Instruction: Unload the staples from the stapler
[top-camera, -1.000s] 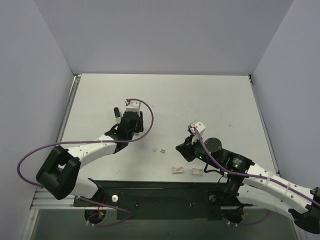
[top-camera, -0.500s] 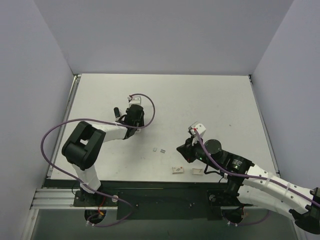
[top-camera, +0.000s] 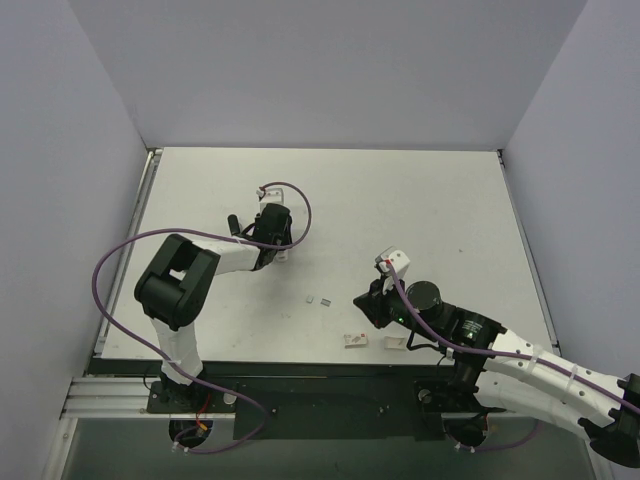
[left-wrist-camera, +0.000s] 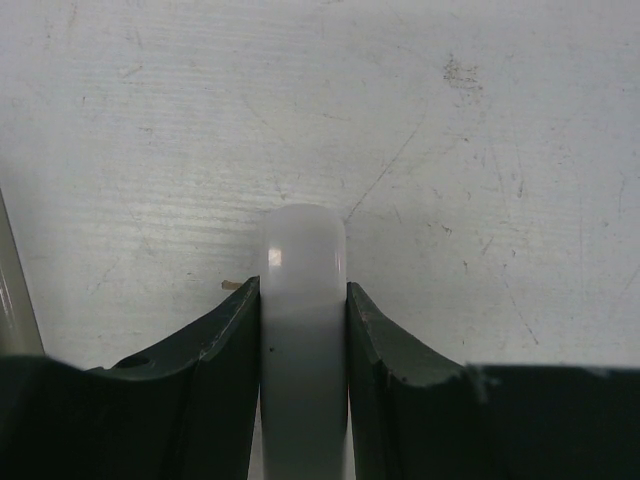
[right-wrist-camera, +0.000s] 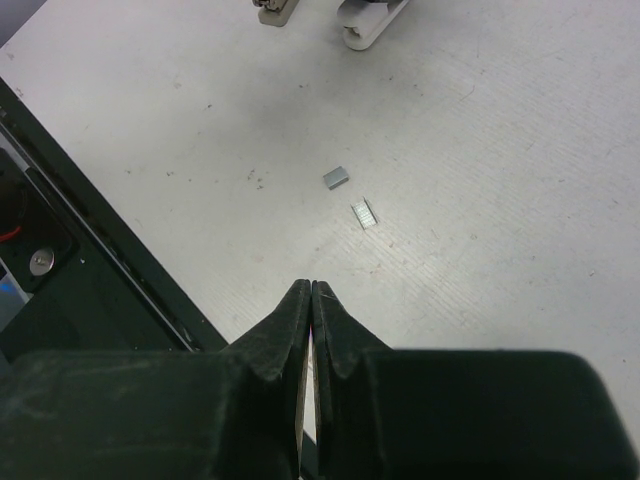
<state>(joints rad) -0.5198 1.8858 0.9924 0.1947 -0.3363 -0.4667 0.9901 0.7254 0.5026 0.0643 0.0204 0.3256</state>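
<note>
In the left wrist view my left gripper (left-wrist-camera: 303, 290) is shut on the stapler (left-wrist-camera: 303, 250). Its rounded white top bar sticks out past the fingertips, just over the table. In the top view that gripper (top-camera: 272, 243) is at the left middle of the table, and the stapler's white end (top-camera: 281, 254) shows beside it. Two short grey strips of staples (top-camera: 310, 298) (top-camera: 326, 300) lie loose on the table, and both show in the right wrist view (right-wrist-camera: 337, 177) (right-wrist-camera: 365, 213). My right gripper (right-wrist-camera: 312, 285) is shut, well above the table just short of them (top-camera: 362, 300).
Two small white cards (top-camera: 355, 341) (top-camera: 395, 343) lie near the front edge under the right arm. A slim dark piece (top-camera: 232, 225) lies left of the left gripper. The black front rail (right-wrist-camera: 90, 290) runs along the table edge beside the right gripper.
The left arm has folded back, its elbow swinging right and up, and its gripper has come down lower. The right gripper has barely moved. The staples lie where they were.
</note>
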